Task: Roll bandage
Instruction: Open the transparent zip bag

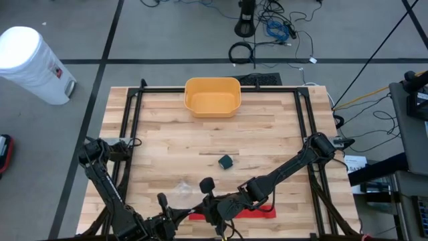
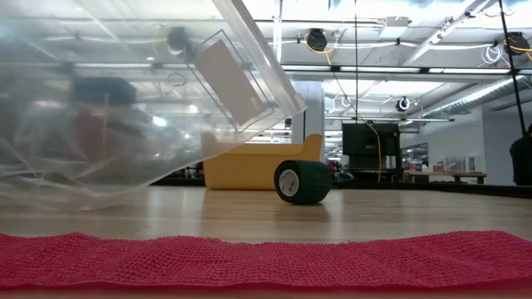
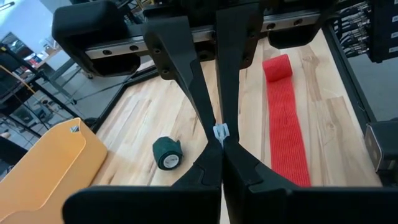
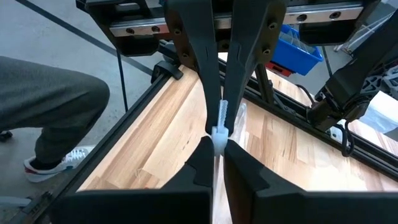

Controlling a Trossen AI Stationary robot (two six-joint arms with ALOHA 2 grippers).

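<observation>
Clear plastic bag (image 2: 125, 100) filling the upper left of the low view, both end effectors (image 3: 221, 134) (image 4: 219, 134) clamped on it.

Two dark, jointed arms, matte black housings. Left hand (image 3: 219, 140): two black tapered fingers below a silver rail. Right hand (image 4: 219, 138): the same black fingers and silver rail.

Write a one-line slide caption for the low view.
Table-level view: unrolled red bandage across the foreground, green bandage roll and yellow bin behind, clear plastic bag hanging at left.
</observation>
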